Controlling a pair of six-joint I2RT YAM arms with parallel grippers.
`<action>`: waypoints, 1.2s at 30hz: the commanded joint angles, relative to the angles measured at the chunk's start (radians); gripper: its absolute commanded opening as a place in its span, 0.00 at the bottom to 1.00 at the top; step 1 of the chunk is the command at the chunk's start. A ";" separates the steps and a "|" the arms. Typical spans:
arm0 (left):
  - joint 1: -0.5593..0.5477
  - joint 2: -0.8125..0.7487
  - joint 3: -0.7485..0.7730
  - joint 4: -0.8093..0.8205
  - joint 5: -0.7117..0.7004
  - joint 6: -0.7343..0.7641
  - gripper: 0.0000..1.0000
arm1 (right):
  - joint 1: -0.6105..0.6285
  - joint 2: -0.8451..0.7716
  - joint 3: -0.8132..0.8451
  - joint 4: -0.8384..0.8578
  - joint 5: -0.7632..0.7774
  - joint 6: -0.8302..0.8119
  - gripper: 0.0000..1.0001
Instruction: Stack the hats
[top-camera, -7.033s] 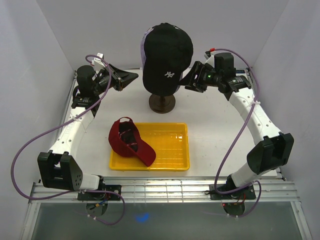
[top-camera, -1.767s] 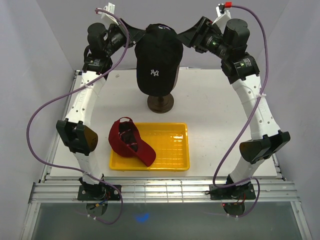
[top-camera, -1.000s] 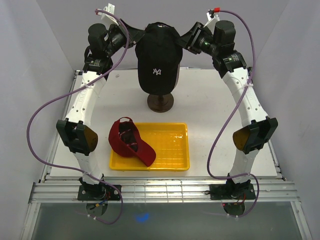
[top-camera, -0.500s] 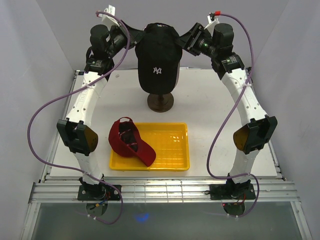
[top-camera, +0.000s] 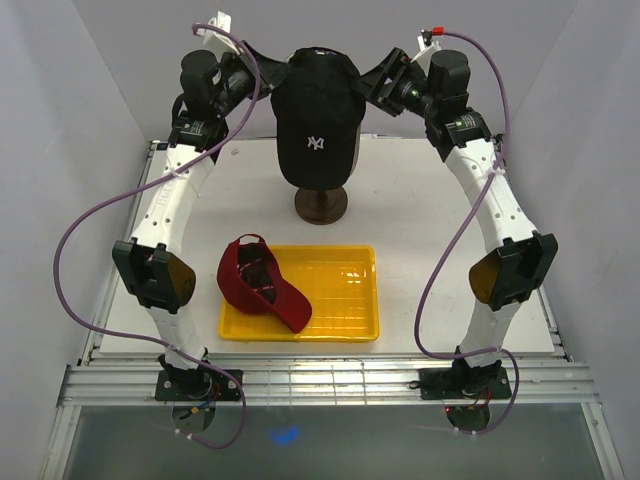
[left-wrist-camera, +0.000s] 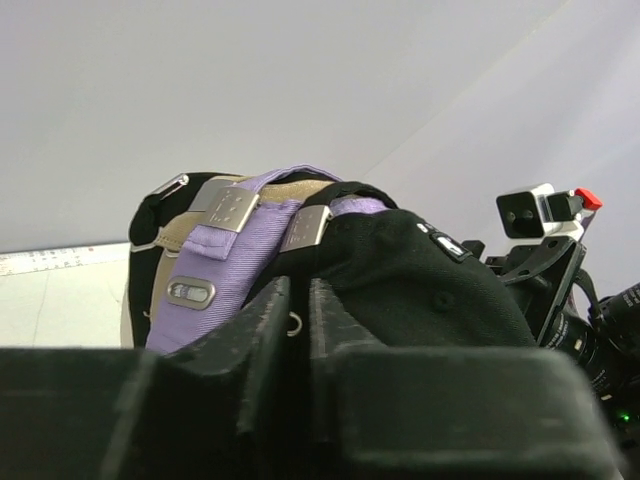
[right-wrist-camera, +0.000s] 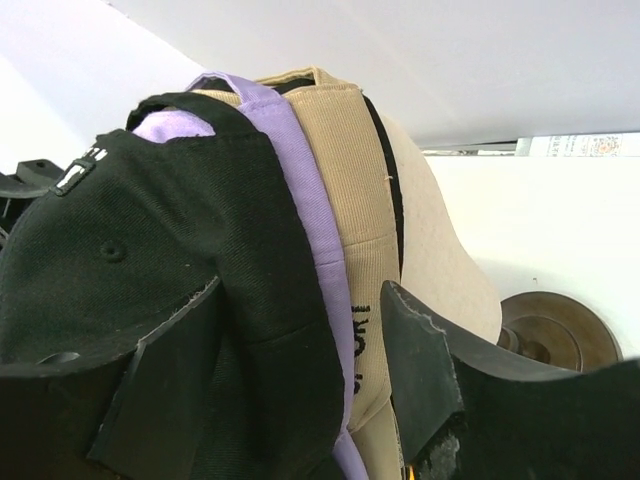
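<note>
You're four caps in: black cap, tan cap (right-wrist-camera: 355, 200), lavender cap (left-wrist-camera: 215, 270) and another black cap (top-camera: 318, 120) sit nested on the head (right-wrist-camera: 440, 260) by the tabletop's (top-camera: 420, 200) far edge, with the left gripper (left-wrist-camera: 298, 330) starting to open at the outer black cap's back and the right gripper (right-wrist-camera: 302, 300) spread open beside it, while the red cap (top-camera: 258, 283) lies in the tray (top-camera: 345, 300) toward the near edge.

Overall light: bright, even and diffuse; the white walls and table (top-camera: 430, 240) read pale around the black cap (top-camera: 318, 110).
Shadows: soft and faint, with a dim pool below the black cap at the wooden stand (top-camera: 321, 205).
Glare: mild sheen on the yellow tray (top-camera: 340, 335) in front of the black cap; a metal buckle (left-wrist-camera: 232, 207) left of it glints.
Focus: the left gripper (left-wrist-camera: 297, 290) and right gripper (right-wrist-camera: 300, 290) are dark, blurred shapes at the lens; the black cap behind them is sharp.
Overexposure: the wall above the black cap burns white in the right wrist view.
Distortion: table edges splay outward either side of the black cap.
</note>
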 joint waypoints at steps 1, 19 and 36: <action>0.008 -0.006 -0.040 -0.167 -0.058 0.046 0.31 | -0.027 -0.031 -0.050 0.031 -0.055 0.007 0.68; 0.008 -0.029 -0.007 -0.154 -0.046 0.062 0.54 | -0.070 -0.051 -0.084 0.261 -0.219 0.134 0.76; 0.016 -0.042 0.066 -0.104 -0.057 0.063 0.60 | -0.084 -0.041 -0.070 0.246 -0.218 0.159 0.76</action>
